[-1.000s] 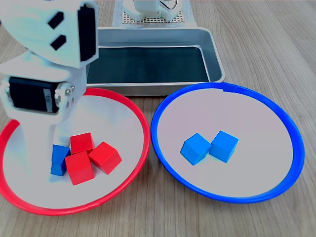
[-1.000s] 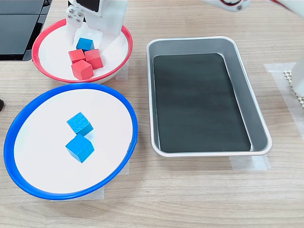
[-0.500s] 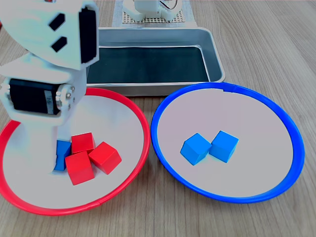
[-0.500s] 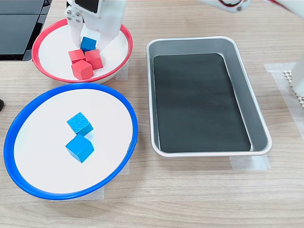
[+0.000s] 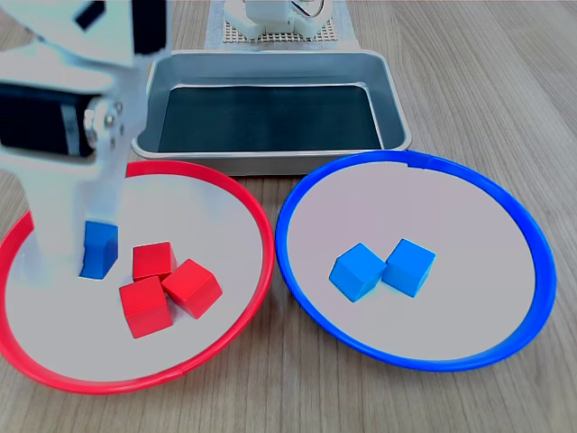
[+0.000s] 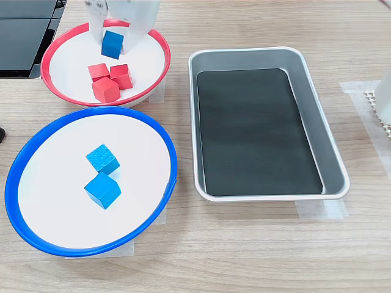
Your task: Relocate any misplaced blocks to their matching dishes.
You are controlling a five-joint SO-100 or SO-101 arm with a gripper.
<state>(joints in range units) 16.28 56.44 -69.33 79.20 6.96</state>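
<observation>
One blue cube [image 5: 99,249] is clamped between the fingers of the end effector [image 5: 90,257], and it sits over the red-rimmed dish [image 5: 242,194], at the first exterior view's left. It appears raised clear of the dish floor, though the height cannot be confirmed. Three red cubes [image 5: 167,287] lie clustered in the same dish, just beside the held cube toward the first exterior view's right; they belong there. Further right, past the touching rims, the blue-rimmed dish [image 5: 505,194] holds two blue cubes [image 5: 383,269] resting against each other. The grey metal tray [image 5: 397,108] stands behind both dishes on the desk [image 5: 487,63] and plays no part.

The governing relation: the destination lies to the first exterior view's right of the end effector; in the second exterior view the blue-rimmed dish [image 6: 160,131] is below the red-rimmed dish [image 6: 160,43]. Judgement: the pickup is complete, and transfer across both rims is pending. Only this blue cube appears misplaced. Bare floor around the resident pair offers ample landing room.
</observation>
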